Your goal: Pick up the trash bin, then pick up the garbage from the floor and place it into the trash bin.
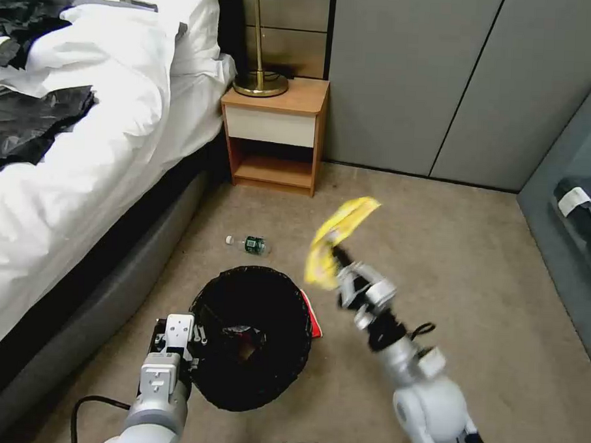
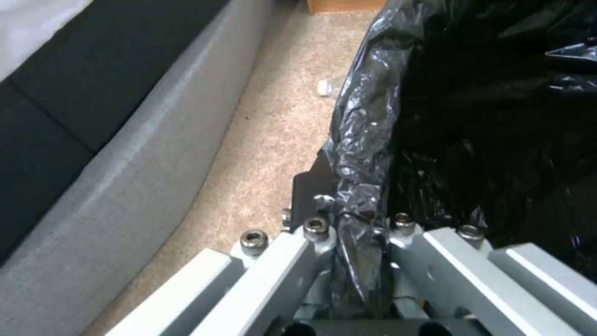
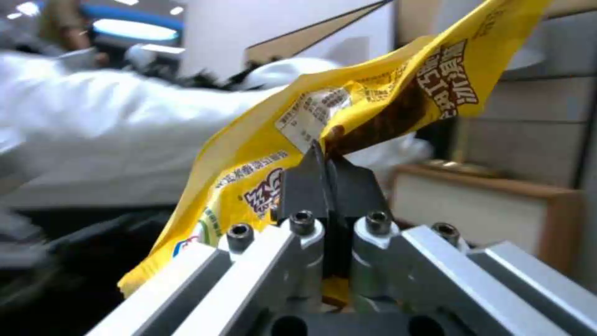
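We grip the trash bin [image 1: 251, 337] by its left rim with our left gripper [image 1: 184, 337], fingers pinched onto the black bag liner [image 2: 367, 140], holding it over the carpet [image 1: 438, 254] beside the bed [image 1: 82, 173]. Our right gripper [image 1: 338, 257] is clamped on a yellow foil snack wrapper [image 1: 337, 239], raised just right of the bin's rim. A clear bottle with green label [image 1: 250, 244] lies on the carpet beyond the bin, near the nightstand [image 1: 277, 126].
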You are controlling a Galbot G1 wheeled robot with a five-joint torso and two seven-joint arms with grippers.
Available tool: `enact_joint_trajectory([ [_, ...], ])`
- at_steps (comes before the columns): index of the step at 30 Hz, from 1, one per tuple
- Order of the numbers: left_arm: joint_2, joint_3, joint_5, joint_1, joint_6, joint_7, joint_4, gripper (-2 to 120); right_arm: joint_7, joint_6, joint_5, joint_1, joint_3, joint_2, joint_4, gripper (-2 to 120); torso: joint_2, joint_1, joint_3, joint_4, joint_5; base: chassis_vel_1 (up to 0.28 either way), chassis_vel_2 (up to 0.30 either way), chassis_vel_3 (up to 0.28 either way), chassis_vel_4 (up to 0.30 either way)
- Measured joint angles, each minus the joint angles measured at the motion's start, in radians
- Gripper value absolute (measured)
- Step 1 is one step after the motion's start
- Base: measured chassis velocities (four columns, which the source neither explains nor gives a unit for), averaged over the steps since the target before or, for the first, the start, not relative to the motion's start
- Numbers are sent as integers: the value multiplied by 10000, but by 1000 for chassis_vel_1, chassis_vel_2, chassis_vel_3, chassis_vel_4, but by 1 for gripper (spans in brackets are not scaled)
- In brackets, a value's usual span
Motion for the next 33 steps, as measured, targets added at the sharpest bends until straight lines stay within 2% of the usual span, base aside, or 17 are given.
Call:
enact_joint_trajectory([
  [10,-52,227,142,-60,-3,25,50,0,301,45,-827,-43,-1020,-254,-1027,0,0,0,0,1,1,0,0,0,0],
  [16,-77,407,346,23,-33,31,61,0,428,-350,-845,468,-1502,47,-1766,0,-1,0,1,2,1,0,0,0,0],
  [23,-79,545,518,98,-71,36,61,0,633,-620,-1019,693,-1563,226,-2385,0,0,0,1,1,0,0,0,0,0],
  [28,-47,605,551,99,-86,36,102,0,662,-653,-1095,625,-1613,182,-2377,18,-1,0,2,2,-2,0,0,0,0],
  [29,-47,605,551,99,-86,36,102,0,662,-653,-1095,625,-1613,182,-2377,18,-1,0,2,2,-2,0,0,0,0],
  [32,-3,614,554,99,-99,36,115,0,662,-653,-1126,553,-1627,138,-2289,32,0,0,1,3,-3,0,0,0,0],
  [33,-3,614,554,99,-99,36,115,0,662,-653,-1126,553,-1627,138,-2289,32,0,0,1,3,-3,0,0,0,0],
])
